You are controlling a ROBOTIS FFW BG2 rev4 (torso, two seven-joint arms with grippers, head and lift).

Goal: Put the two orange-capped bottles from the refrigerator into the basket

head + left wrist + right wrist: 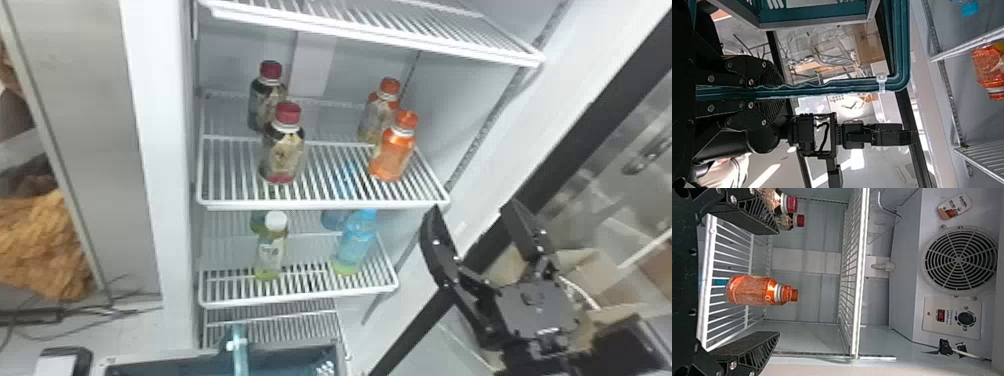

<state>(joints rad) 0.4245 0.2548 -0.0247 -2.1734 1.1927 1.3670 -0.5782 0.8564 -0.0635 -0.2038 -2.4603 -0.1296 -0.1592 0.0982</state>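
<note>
The count looks like 0 of 2 delivered, with both transfers left to do. The nearer orange-capped bottle (395, 155) stands upright on the shelf (320, 205) inside the refrigerator (150, 150), close to the front edge and toward the front right corner. The farther orange-capped bottle (377, 117) stands behind it along the right side; whether the 2 touch, I cannot tell.

The right hand (472, 207) is just outside the front right corner of that shelf, its fingers spread wide with nothing between them. In the right wrist view it faces an orange-capped bottle, so I judge the first pick is being lined up, with no grasp made.

The left hand (775, 92) has its fingers together, clamped on the handle (828, 87) of the basket (165, 356), which is low in front of the refrigerator. That side of the job seems ready to receive.

What remains, as I judge it: grasp the nearer bottle, lift it out past the front edge, lower it into the basket, then repeat for the farther. The 2 red-capped bottles toward the left edge, (282, 150) and (265, 102), should stay put.
</note>
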